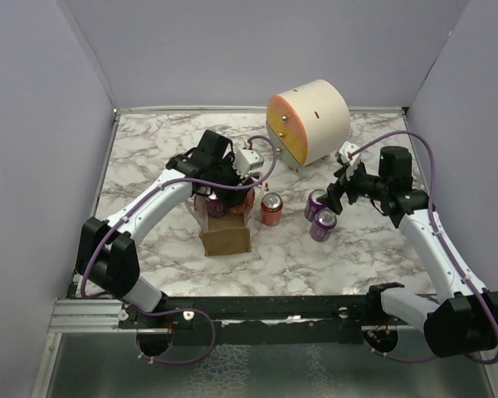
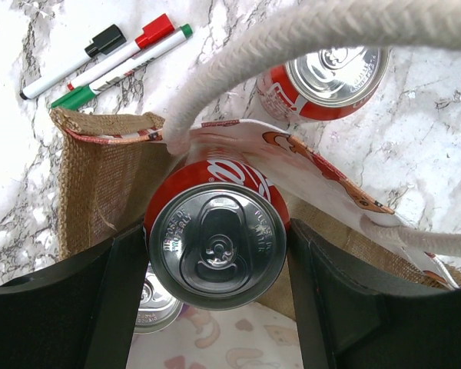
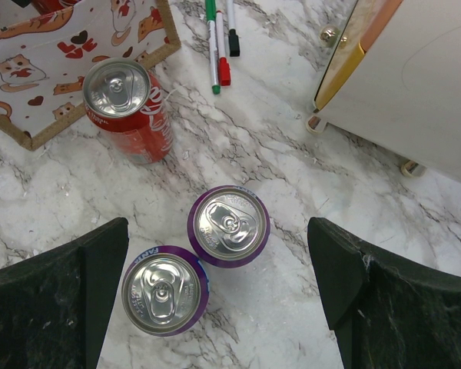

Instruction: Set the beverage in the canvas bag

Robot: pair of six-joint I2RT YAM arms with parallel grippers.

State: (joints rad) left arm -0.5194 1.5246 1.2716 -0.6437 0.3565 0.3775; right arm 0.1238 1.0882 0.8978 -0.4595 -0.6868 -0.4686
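Observation:
The tan canvas bag [image 1: 226, 238] stands on the marble table left of centre, and its burlap wall [image 2: 100, 177] and white rope handle [image 2: 292, 38] show in the left wrist view. My left gripper [image 1: 227, 196] is shut on a red can [image 2: 217, 242], held upright at the bag's mouth. A second can top [image 2: 157, 305] shows lower down inside the bag. Another red can [image 1: 271, 209] stands on the table just right of the bag. My right gripper [image 1: 336, 197] is open above two purple cans [image 3: 228, 225] [image 3: 164, 290], touching neither.
A large cream-and-orange drum [image 1: 307, 123] lies at the back centre. Three markers [image 2: 107, 58] lie on the table behind the bag. Purple walls close in the table on the left, right and back.

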